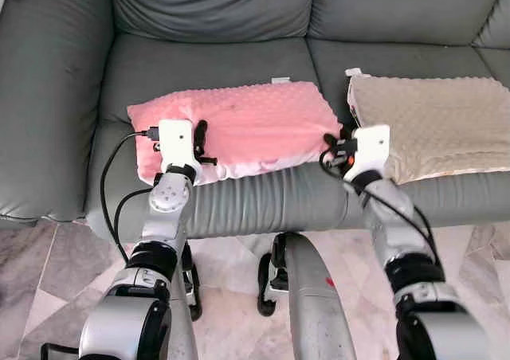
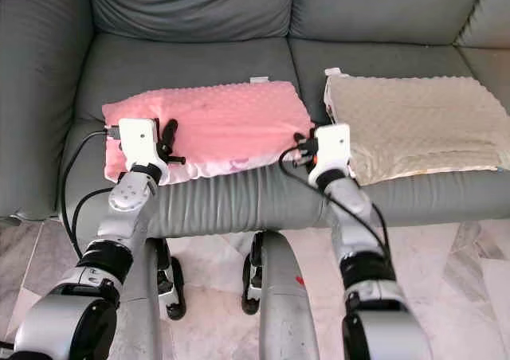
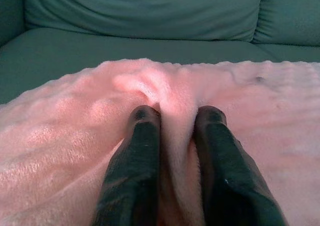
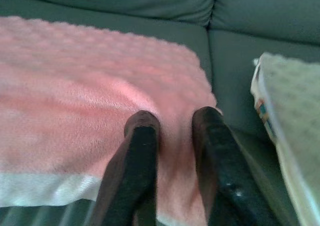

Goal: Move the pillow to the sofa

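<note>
A pink dotted pillow (image 1: pixel 247 121) lies flat on the left seat cushion of the grey sofa (image 1: pixel 207 57), close to the front edge. My left gripper (image 1: pixel 199 143) is at the pillow's left end. In the left wrist view a fold of pink fabric is bunched between its two black fingers (image 3: pixel 140 156), so the gripper (image 3: pixel 177 113) is shut on it. My right gripper (image 1: pixel 335 147) is at the pillow's right front corner. In the right wrist view its fingers (image 4: pixel 212 151) pinch the pink cover near the white edge.
A beige dotted pillow (image 1: pixel 430 125) lies on the right seat cushion, just right of my right gripper. The sofa's back cushions (image 1: pixel 215 5) rise behind, and an armrest (image 1: pixel 44 97) stands at left. Marble floor tiles (image 1: pixel 48 264) lie below the seat front.
</note>
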`<state>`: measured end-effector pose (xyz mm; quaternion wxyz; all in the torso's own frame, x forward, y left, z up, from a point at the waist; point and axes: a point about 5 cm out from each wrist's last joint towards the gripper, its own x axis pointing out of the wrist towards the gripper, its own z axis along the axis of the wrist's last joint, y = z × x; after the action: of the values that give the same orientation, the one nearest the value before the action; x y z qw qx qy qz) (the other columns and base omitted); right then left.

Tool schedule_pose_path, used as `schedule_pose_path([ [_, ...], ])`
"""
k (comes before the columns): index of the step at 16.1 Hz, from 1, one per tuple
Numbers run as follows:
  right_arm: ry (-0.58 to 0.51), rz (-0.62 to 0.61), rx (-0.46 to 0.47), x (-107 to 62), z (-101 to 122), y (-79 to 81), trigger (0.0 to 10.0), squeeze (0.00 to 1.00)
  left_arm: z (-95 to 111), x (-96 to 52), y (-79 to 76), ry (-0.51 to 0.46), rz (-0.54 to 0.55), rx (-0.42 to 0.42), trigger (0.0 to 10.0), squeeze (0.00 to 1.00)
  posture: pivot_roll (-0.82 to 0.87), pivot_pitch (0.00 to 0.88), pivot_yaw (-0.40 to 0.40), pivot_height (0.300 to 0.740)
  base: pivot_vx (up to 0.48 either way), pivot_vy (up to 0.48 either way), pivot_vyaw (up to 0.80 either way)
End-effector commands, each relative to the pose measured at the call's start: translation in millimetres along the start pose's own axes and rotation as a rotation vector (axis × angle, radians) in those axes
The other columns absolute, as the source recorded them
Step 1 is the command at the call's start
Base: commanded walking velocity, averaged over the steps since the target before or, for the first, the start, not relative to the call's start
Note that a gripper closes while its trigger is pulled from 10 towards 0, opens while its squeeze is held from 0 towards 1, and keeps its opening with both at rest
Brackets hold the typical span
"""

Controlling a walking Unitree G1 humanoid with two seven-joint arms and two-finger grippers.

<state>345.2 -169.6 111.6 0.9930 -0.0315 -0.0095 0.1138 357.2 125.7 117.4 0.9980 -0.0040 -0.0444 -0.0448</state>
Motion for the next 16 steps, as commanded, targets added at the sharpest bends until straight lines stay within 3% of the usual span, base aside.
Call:
schedule_pose_path([
  [1, -0.004, -0.018, 0.003, -5.3, -4, -3.5, 10.0, 1.0, 0, 1.1, -3.0, -0.004, -0.01, 0.019, 10.0, 1.0, -0.04, 0.374, -0.099, 0.63, 0.0, 0.0, 0.0],
  [8, -0.054, -0.016, -0.006, -1.2, 3, 3.0, 10.0, 1.0, 19, 16.0, -6.1, -0.067, -0.036, 0.074, 10.0, 1.0, -0.04, 0.314, -0.104, 0.63, 0.0, 0.0, 0.0],
  [11, -0.069, -0.016, 0.02, -4.9, -1, 16.8, 10.0, 1.0, 28, 16.9, 6.6, -0.121, 0.018, 0.111, 10.0, 1.0, -0.03, 0.273, -0.103, 0.63, 0.0, 0.0, 0.0],
  [14, -0.085, -0.01, 0.024, -10.8, -4, 25.5, 10.0, 1.0, 31, 6.9, 25.0, -0.174, 0.075, 0.127, 10.0, 1.0, -0.03, 0.223, -0.086, 0.63, 0.0, 0.0, 0.0],
  [15, -0.106, -0.014, 0.026, -19.2, -4, 30.0, 10.0, 1.0, 33, -9.6, 38.9, -0.22, 0.141, 0.157, 10.0, 1.0, -0.02, 0.182, -0.076, 0.63, 0.0, 0.0, 0.0],
  [16, -0.109, -0.015, 0.026, -22.5, -6, 31.9, 10.0, 1.0, 32, -16.3, 43.2, -0.228, 0.166, 0.172, 10.0, 1.0, -0.02, 0.176, -0.076, 0.63, 0.0, 0.0, 0.0],
])
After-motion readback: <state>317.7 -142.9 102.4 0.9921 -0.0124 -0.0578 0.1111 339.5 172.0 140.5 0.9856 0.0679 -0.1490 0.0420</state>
